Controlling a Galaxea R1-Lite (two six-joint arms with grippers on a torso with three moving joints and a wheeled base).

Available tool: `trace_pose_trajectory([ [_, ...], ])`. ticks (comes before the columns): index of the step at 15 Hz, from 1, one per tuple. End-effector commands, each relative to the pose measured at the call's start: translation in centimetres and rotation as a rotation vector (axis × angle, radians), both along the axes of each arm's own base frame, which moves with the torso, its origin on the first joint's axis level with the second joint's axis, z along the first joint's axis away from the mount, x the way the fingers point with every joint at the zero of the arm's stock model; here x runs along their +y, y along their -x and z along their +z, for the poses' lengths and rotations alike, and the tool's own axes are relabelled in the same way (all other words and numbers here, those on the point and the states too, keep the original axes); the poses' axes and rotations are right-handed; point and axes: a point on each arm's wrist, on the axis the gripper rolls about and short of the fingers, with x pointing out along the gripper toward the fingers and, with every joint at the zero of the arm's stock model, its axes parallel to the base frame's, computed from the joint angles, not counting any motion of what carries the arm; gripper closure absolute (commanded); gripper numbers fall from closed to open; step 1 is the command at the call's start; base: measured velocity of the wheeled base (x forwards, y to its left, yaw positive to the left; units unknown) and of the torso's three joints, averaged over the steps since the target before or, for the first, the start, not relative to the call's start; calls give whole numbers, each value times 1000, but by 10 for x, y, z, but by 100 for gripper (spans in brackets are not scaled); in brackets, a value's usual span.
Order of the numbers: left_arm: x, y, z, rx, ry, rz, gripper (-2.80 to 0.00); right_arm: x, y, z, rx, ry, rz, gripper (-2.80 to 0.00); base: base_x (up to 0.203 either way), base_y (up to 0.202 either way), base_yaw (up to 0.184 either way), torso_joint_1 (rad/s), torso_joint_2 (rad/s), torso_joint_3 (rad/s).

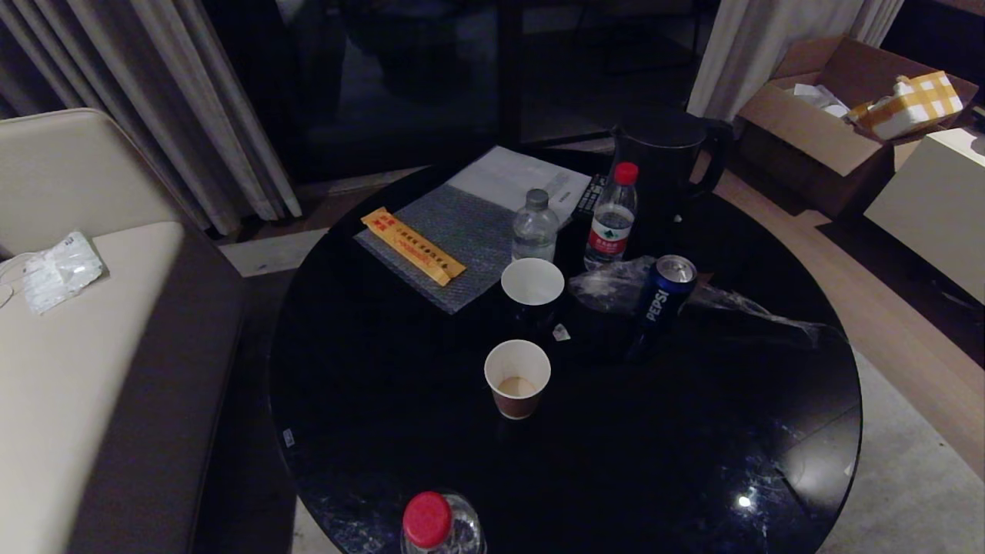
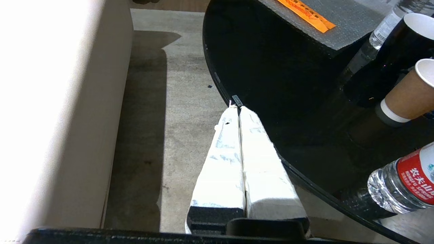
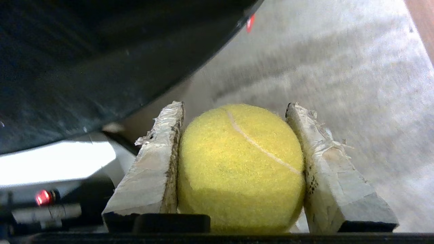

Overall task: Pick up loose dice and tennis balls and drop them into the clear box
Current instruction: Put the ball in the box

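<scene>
Head view shows the round black desk [image 1: 400, 400] filling the middle, a beige sofa [image 1: 69, 346] on the robot's left, and an open cardboard box [image 1: 831, 108] far right on the floor. Neither arm appears in it. No clear box, no dice, no loose tennis balls show anywhere on the desk, so where the drop goes cannot be told from here.

Desk clutter, roughly big to small: black kettle [image 1: 666, 169], a sheet of bubble wrap [image 1: 454, 238] with a yellow packet [image 1: 413, 246] lying on it, crumpled clear plastic [image 1: 739, 308], a red-capped water bottle [image 1: 612, 215], a smaller grey-capped bottle [image 1: 534, 227], a Pepsi can [image 1: 662, 296], two paper cups [image 1: 517, 378]. Another red-capped bottle [image 1: 440, 525] is cut off at the near edge.

Right gripper [image 3: 237, 122] is clamped on a tennis ball [image 3: 240, 169], fingers [image 3: 156, 169] pressing both sides, ball seated deep toward the palm, probably so it cannot roll out in transit. It sits high beside the desk's rim, over grey carpet [image 3: 339, 84]. Background is smeared, so detail there is unreadable, and a red glow beside it is unidentifiable.

Left gripper [image 2: 235, 106] is closed with nothing held, pads together, parked off the desk edge above the floor between sofa and desk; looks idle.
</scene>
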Motion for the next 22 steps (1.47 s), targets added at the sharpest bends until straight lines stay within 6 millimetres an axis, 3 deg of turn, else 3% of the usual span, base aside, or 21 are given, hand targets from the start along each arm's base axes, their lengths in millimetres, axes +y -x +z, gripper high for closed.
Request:
trace_pose_trajectory([
  [1, 0, 0, 0, 2, 1, 1, 0, 0, 14, -9, -135, -15, 19, 0, 0, 0, 0, 0, 0, 0],
  [4, 0, 0, 0, 2, 2, 1, 0, 1, 27, -17, -274, -38, 68, 0, 0, 0, 0, 0, 0, 0],
  [22, 0, 0, -1, 2, 2, 1, 0, 1, 27, -18, -266, -55, 85, 0, 0, 0, 0, 0, 0, 0],
])
